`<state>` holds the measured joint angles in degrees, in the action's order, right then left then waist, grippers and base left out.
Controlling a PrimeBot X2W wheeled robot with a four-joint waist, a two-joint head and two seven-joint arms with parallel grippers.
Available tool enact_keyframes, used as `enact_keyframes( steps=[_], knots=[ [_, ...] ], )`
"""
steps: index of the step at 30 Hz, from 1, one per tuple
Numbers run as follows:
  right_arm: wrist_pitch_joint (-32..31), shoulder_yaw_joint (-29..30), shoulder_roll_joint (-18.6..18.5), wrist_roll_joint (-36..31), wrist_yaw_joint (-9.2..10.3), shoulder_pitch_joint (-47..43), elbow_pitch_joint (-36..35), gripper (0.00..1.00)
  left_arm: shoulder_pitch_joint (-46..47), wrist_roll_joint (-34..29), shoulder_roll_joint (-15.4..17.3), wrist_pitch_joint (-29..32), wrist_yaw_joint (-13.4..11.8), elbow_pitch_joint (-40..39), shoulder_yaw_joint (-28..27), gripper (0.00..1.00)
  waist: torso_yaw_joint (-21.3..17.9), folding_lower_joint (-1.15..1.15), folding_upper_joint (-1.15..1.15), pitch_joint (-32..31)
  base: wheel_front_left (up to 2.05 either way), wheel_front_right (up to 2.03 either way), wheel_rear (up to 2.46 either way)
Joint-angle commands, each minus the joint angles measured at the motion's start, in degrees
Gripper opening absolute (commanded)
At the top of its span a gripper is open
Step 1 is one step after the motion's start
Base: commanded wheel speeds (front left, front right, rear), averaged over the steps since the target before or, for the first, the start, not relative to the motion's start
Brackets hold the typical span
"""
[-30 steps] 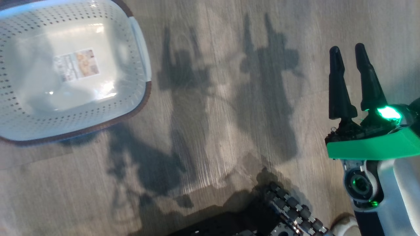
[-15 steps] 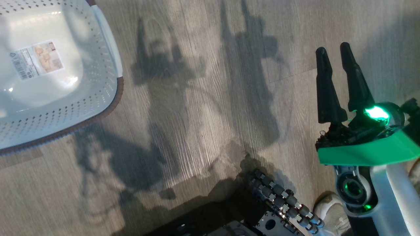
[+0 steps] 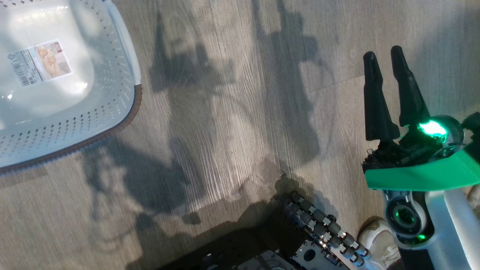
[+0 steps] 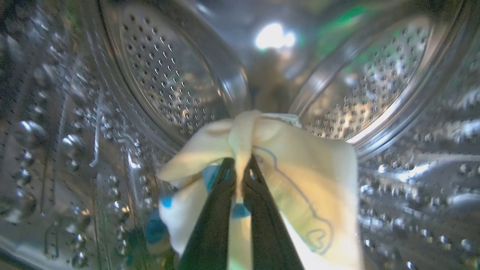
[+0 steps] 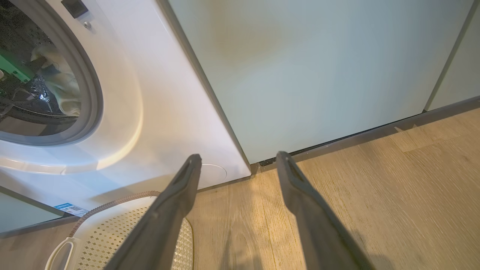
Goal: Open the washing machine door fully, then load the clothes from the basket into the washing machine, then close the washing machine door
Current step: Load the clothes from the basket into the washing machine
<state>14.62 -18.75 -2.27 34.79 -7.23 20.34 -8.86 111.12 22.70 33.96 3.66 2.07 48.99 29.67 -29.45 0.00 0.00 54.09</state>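
In the left wrist view my left gripper (image 4: 240, 167) is deep inside the steel perforated drum (image 4: 168, 86), shut on the clothes (image 4: 307, 165), a cream-yellow bundle with thin dark lines and blue patches. The right wrist view shows the white washing machine (image 5: 157, 93) with the clothes (image 5: 63, 90) visible through its grey-gasketed opening. The basket (image 3: 127, 108) lies on the floor at the head view's upper left, holding just its label. My right gripper (image 3: 383, 53) hangs open over bare floor, well to the basket's right. The washing machine door is out of view.
A pale teal cabinet (image 5: 318, 67) stands directly right of the machine. The basket (image 5: 112, 228) sits in front of the machine's lower left part, near the round hatch (image 5: 213, 174). My wheeled base (image 3: 322, 232) and a person's white shoe (image 3: 377, 240) are at the bottom of the head view.
The head camera has turned, so the basket has slid toward the picture's left edge. The right gripper stays open in nearly the same place.
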Motion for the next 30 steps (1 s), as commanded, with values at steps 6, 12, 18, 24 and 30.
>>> enact_keyframes(
  steps=[6, 12, 18, 24, 30],
  knots=[
    [0.4, -0.6, -0.6, 0.4, -0.25, -1.7, -1.5, 1.0, 2.5, 0.9, -1.0, 1.4, 0.3, 2.3, -0.1, 0.74, 0.3, 0.0, 0.0, 0.1, 0.0, 0.0, 0.0],
    [0.4, -0.8, -0.6, 0.4, -0.25, -1.2, -1.2, 1.0, 3.2, 0.4, -1.9, 2.5, 0.9, 4.3, 1.5, 1.0, 0.6, 0.0, 0.0, -0.1, 0.0, 0.0, 0.0],
    [0.4, -0.8, -0.6, 0.3, -0.25, -0.5, -0.9, 1.0, 2.6, -0.7, -1.7, 3.0, -0.1, 4.9, 3.0, 1.0, 0.8, 0.0, 0.0, -0.5, 0.0, 0.0, 0.0],
    [0.4, -1.0, -0.6, -0.5, -0.25, 0.2, -0.4, 1.0, -1.1, 1.6, -2.1, 4.7, -1.5, 1.8, 2.2, 1.0, 2.3, 0.0, 0.0, -1.1, 0.0, 0.0, 0.0],
    [0.4, 0.1, -0.6, -1.9, -0.25, 0.8, 0.2, 1.0, -8.1, 5.1, -2.8, 3.4, -3.1, -4.2, 0.4, 1.0, 4.5, 0.0, 0.0, -2.4, 0.0, 0.0, 0.0]
  ],
)
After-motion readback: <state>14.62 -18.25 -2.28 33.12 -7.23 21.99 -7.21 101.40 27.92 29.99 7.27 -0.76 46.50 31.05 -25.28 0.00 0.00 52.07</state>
